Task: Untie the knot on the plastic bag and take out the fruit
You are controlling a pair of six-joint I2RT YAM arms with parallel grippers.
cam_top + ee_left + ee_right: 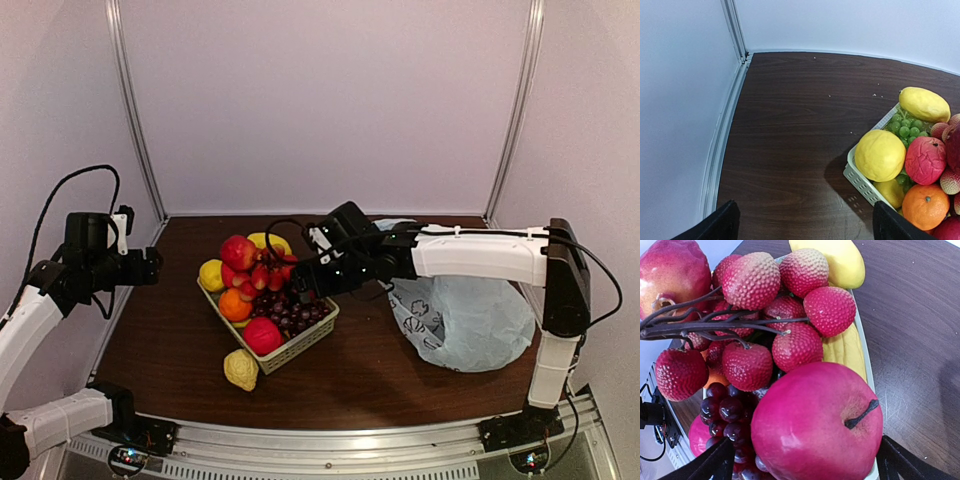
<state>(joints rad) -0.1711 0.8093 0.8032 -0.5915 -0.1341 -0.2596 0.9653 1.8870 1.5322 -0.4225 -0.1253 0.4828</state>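
Right gripper (807, 465): fingers spread wide, clamped on nothing, hanging low over the heaped basket (300, 350).
Below it: a big red apple (815, 425) sits between the two fingertips in the wrist view. Whether they touch it cannot be told.
Round the apple: red lychees (770, 315) on a dark stem, dark grapes (725, 407), and a smooth yellow curved fruit (837, 260) at the basket's rim.
Left gripper (807, 225): fingers apart and empty, held above the bare table (790, 125) left of the basket.
Lemon (240, 368): lumpy and yellow, on the table just beside the basket's near corner.
Plastic bag (465, 320): pale blue with dark print, slumped on the table right of the basket, beneath the right arm.
Knot: the bag's top is hidden behind that arm, so it cannot be made out.
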